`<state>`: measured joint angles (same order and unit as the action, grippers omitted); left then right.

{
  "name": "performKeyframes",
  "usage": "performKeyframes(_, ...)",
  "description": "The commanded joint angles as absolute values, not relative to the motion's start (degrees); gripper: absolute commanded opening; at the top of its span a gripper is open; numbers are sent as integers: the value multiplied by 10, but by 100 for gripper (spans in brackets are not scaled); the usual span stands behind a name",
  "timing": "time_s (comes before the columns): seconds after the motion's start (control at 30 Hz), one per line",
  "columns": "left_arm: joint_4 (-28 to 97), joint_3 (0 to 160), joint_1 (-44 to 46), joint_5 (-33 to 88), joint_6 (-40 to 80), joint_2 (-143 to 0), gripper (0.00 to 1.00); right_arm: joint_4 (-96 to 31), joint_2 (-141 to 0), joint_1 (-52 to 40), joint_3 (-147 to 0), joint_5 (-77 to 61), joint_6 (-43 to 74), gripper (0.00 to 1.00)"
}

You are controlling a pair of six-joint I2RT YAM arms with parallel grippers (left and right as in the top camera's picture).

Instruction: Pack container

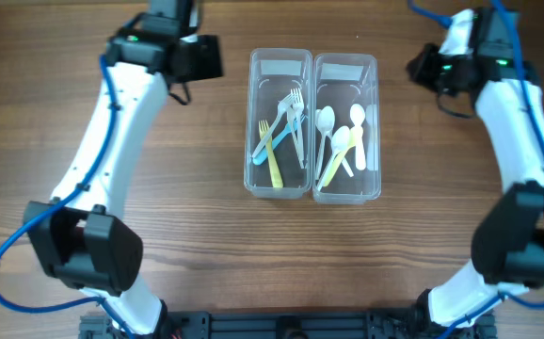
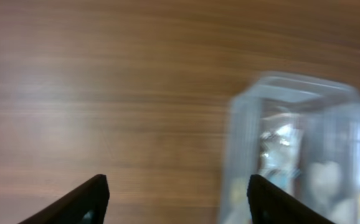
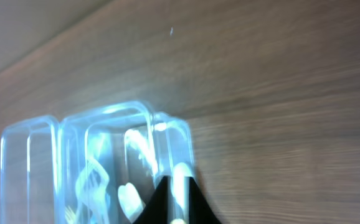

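Two clear plastic containers stand side by side mid-table. The left container (image 1: 280,66) holds blue, yellow and clear forks (image 1: 286,127). The right container (image 1: 345,68) holds white and yellow spoons (image 1: 343,141). My left gripper (image 1: 200,56) is up at the back left, away from the containers, and in the left wrist view (image 2: 177,199) its fingers are wide apart and empty, with a blurred container (image 2: 292,149) to the right. My right gripper (image 1: 421,68) is at the back right, and in the right wrist view (image 3: 175,193) its fingers are together, with the containers (image 3: 105,143) behind them.
The bare wooden table (image 1: 112,282) surrounds the containers. Both arm bases stand at the front edge, left (image 1: 93,250) and right (image 1: 521,245). No loose cutlery shows on the table.
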<state>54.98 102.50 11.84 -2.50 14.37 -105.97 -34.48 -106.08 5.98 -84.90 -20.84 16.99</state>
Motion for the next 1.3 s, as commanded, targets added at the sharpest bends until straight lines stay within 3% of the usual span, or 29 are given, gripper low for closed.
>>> performKeyframes(0.0, 602, 1030, 56, -37, 162, -1058, 75, -338, -1121, 50, -854, -176, 217, 4)
performKeyframes(0.3, 653, 1030, 6, -33, 172, -1058, 79, -321, -1179, 26, -854, -278, 207, 4)
performKeyframes(0.4, 652, 1030, 6, -33, 172, -1058, 82, -307, -1179, 23, -854, -362, 154, 6)
performKeyframes(0.7, 656, 1030, 6, -33, 172, -1058, 98, -303, -1171, 112, -865, -283, 171, 4)
performKeyframes(0.97, 656, 1030, 6, -37, 137, -1058, 100, -321, -952, 153, -961, -214, -34, 4)
performKeyframes(1.2, 656, 1030, 6, -37, 137, -1058, 100, -292, -787, 153, -961, -214, -45, 5)
performKeyframes(1.23, 656, 1030, 6, -37, 137, -1058, 100, -296, -775, 153, -961, -214, -45, 24)
performKeyframes(1.27, 656, 1030, 6, -37, 137, -1058, 100, -307, -767, 153, -961, -214, -43, 72)
